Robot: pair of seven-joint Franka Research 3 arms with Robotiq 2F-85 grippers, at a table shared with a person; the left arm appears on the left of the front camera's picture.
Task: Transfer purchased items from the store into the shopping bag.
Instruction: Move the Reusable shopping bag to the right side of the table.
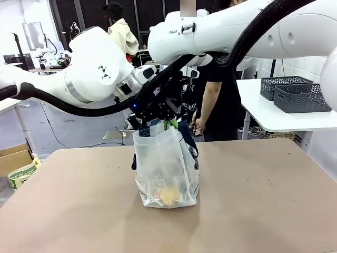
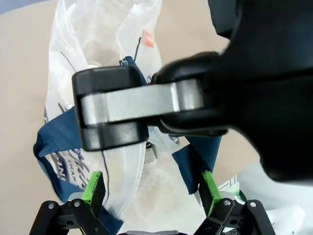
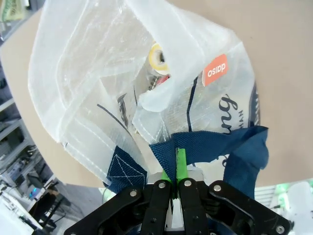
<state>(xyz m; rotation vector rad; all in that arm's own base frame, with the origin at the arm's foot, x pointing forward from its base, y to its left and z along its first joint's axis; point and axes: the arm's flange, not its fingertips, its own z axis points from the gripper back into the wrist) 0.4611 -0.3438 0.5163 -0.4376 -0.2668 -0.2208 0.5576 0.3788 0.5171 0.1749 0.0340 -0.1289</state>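
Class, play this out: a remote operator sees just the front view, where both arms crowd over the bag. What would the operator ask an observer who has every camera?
Operator: Is the right gripper holding anything?
Observer: Yes. The right gripper is shut on the shopping bag's navy strap.
Operator: And the left one?
Observer: The left gripper is open, its green fingers spread on either side of the shopping bag.
Operator: What is inside the bag?
Observer: From above, a round yellow-rimmed item lies inside.
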